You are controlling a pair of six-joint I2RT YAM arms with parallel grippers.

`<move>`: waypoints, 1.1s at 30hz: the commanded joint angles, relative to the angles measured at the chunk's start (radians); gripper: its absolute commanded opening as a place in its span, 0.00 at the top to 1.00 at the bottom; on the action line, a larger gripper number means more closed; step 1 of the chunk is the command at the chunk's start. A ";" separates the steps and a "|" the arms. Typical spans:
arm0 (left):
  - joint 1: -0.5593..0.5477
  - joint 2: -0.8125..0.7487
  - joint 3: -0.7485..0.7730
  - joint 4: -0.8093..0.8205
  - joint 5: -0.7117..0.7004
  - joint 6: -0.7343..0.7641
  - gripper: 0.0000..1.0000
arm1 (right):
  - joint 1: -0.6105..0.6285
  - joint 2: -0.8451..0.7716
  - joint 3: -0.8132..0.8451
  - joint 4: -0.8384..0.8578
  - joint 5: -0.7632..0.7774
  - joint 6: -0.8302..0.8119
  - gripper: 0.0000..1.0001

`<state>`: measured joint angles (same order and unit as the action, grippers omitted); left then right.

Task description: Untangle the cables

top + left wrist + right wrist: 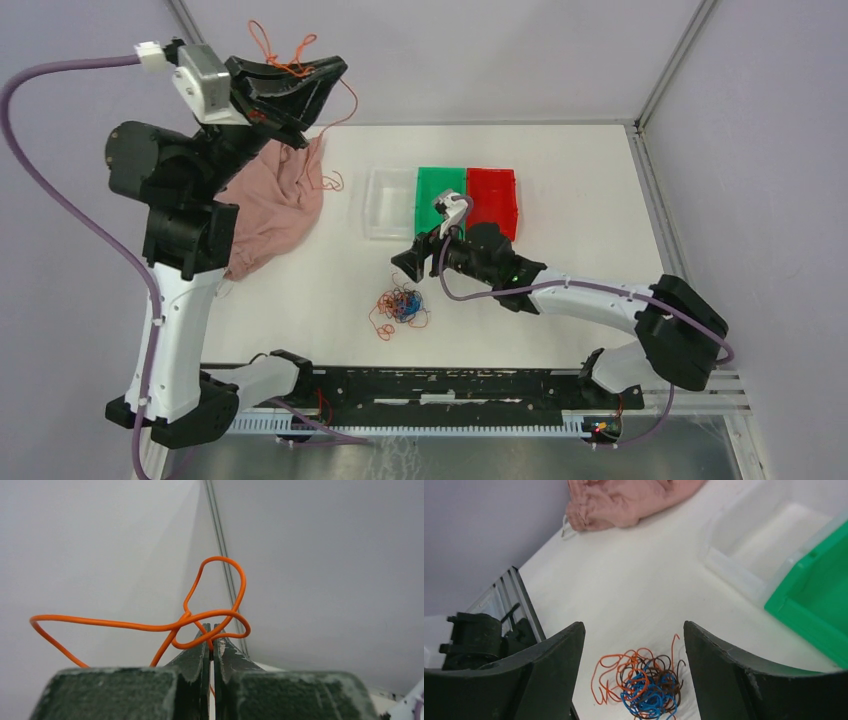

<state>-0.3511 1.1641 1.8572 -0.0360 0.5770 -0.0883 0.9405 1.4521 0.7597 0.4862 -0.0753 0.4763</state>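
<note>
The single orange cable (186,616) is clamped between the fingers of the left gripper (210,630), whose jaws are fully closed on it with no visible gap. The pinch point lies at the fingertips, just below a crossing where the wire loops over itself. One closed loop stands up beyond the tips. A longer strand runs out to the left of the jaws, roughly crosswise to the finger line, then bends back down. In the top view a thin tail hangs from this raised gripper toward the table (580,200), so the cable's long axis is judged mainly vertical. Whether its end touches the surface cannot be told. The high hold probably serves to let the wire hang free and clear of the others. The remaining cables (646,685) lie as a compact orange, blue and dark knot on the table, directly ahead of and between the fingers of the right gripper (634,627). The knot has no single long axis. One orange loop strays toward the left finger and a short orange end points up toward the gap. The right jaws stand wide apart and hold nothing, positioned over the knot, apparently ready for a pick. Farther beyond the jaws are a pink cloth (624,500), a clear bin (769,540) and a green bin (819,605). A red bin (495,200) adjoins the green one.
</note>
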 commanded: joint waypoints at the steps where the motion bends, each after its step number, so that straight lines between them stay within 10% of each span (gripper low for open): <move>1: -0.004 -0.049 -0.129 0.006 -0.008 0.033 0.97 | 0.003 -0.088 0.089 -0.050 0.052 -0.025 0.21; 11: -0.004 -0.118 -0.374 -0.007 0.002 -0.031 0.97 | -0.010 -0.017 0.308 -0.097 0.029 -0.050 0.24; 33: -0.003 0.050 -0.518 0.030 -0.263 0.238 0.97 | -0.241 -0.074 0.145 -0.225 0.049 0.030 0.16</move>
<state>-0.3511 1.1637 1.3468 -0.0711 0.3729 0.0647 0.7094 1.4536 0.9092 0.3111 -0.0719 0.5182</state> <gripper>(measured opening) 0.053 0.824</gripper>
